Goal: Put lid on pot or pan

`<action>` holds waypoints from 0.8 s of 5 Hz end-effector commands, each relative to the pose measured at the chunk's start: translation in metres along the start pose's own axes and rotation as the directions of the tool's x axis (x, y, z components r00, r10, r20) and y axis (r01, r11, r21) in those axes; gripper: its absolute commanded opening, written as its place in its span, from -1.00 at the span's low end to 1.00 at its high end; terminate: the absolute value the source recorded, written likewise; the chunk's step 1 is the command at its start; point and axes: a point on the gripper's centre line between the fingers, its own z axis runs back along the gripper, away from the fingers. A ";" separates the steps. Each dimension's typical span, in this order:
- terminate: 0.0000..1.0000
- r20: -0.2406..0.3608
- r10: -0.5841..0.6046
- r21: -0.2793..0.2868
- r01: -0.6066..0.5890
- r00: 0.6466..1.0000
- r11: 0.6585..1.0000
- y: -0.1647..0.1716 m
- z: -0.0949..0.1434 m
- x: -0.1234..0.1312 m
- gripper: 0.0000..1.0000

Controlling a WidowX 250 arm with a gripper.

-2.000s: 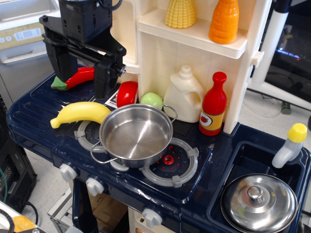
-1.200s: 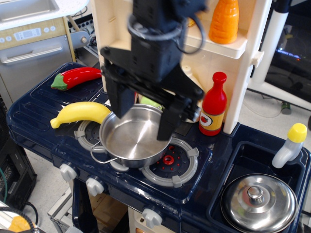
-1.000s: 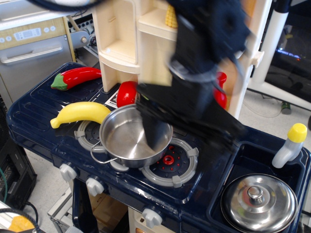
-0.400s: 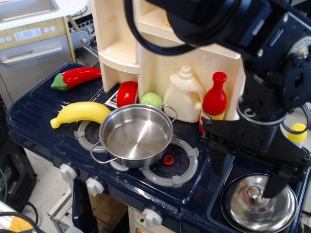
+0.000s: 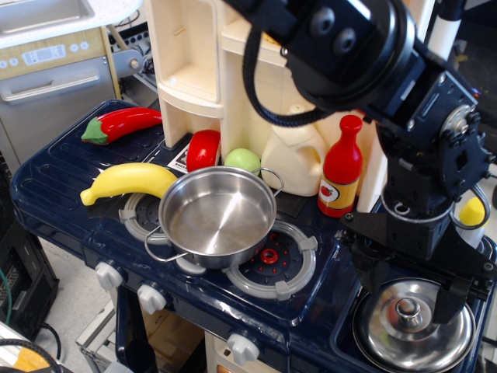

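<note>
While the red pepper [image 5: 122,123] and the banana [image 5: 127,179] lie on the far-left part of the toy stove, the pot [image 5: 217,217] stands open and empty on the left burner, with a red can [image 5: 203,149], a green ball [image 5: 243,160] and a cream jug [image 5: 293,159] behind it and a ketchup bottle [image 5: 341,166] to its right. Nothing of the task looks done: the pot has no cover, and the lid [image 5: 412,324] lies knob-up in the sink [image 5: 349,342] at the near right, well apart from the pot. Grasping, lifting, carrying left and setting down are all left to do. Above the lid hangs the gripper [image 5: 408,289], its two fingers [image 5: 450,299] spread wide, one on each side of the knob [image 5: 407,308], holding nothing. Whether the fingertips touch the lid's surface cannot be told from this view. A yellow-capped bottle [image 5: 471,214] peeks out at the far right, partly hidden by the arm.
</note>
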 end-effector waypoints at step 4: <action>-1.00 -0.065 0.057 -0.008 -0.058 0.996 0.998 -0.021 0.017 0.006 -1.00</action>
